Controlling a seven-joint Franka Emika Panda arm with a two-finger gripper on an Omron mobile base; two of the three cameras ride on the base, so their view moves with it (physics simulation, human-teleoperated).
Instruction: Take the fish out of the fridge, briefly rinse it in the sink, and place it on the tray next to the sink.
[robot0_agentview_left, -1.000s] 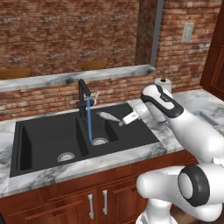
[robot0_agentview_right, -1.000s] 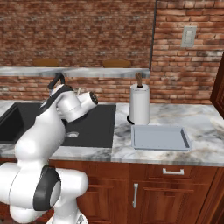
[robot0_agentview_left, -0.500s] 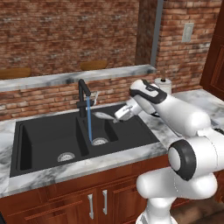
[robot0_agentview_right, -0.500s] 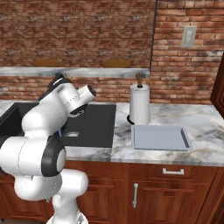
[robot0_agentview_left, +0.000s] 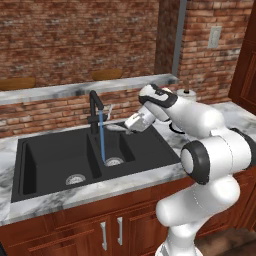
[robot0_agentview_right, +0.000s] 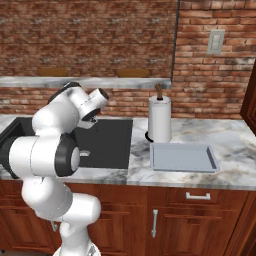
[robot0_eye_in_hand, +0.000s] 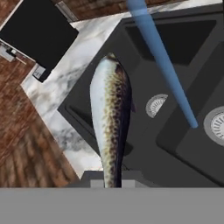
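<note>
arm shells: glossy white, rounded, bulbous segments, thick at the base and slimmer toward the fingers
joints: dark grey to black rings and round end caps between the white segments
wrist band: black collar just behind the hand
gripper (robot0_agentview_left: 131, 123): pale grey-white block, small dark finger tips
cables, markings: none visible

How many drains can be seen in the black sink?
2: one drain in the left basin of the sink, the other drain in the right basin, below the water stream.

fish (robot0_eye_in_hand: 111, 127): one
sink (robot0_agentview_left: 50, 165): one, two basins
faucet (robot0_agentview_left: 95, 107): one
tray (robot0_agentview_right: 184, 158): one
paper-towel roll (robot0_agentview_right: 160, 119): one
</note>
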